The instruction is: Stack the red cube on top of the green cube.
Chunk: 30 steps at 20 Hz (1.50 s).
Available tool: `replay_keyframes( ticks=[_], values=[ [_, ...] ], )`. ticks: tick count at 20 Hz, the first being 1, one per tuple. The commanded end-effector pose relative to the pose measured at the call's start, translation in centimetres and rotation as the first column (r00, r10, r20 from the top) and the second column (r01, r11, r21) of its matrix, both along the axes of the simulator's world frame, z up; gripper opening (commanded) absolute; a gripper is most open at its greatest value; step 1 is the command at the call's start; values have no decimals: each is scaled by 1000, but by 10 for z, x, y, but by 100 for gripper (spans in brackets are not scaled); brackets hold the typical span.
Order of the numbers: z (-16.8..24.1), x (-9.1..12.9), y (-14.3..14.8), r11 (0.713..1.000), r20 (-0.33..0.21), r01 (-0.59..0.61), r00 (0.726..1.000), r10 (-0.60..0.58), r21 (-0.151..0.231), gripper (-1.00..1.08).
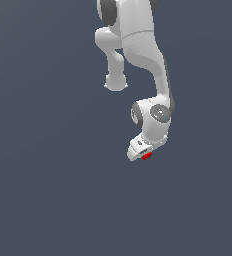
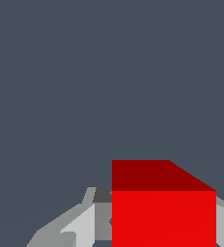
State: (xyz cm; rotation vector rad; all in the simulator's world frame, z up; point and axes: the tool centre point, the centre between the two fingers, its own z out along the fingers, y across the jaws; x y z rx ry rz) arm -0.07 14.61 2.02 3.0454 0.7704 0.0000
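Observation:
The red cube (image 1: 147, 156) shows as a small red patch right under the white hand of the arm in the exterior view. My gripper (image 1: 145, 155) points down over it, fingers mostly hidden by the hand. In the wrist view the red cube (image 2: 163, 217) fills the space between the two grey fingers (image 2: 87, 224), which press against its sides, so my gripper (image 2: 162, 229) is shut on it. The green cube is out of view in both frames.
A plain dark grey-blue surface (image 1: 48, 190) lies all around the hand. The white arm's links (image 1: 138, 45) rise behind the gripper toward the top of the exterior view.

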Motion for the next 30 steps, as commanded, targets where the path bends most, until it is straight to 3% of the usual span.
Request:
replay_keyframes(
  ticks=[1, 19, 30],
  values=[
    [1, 0, 0, 1000, 0, 0, 1000, 0, 0, -100],
    [91, -1, 0, 1000, 0, 0, 1000, 0, 0, -100],
    [96, -5, 3, 1000, 1, 0, 1000, 0, 0, -100]
  ],
)
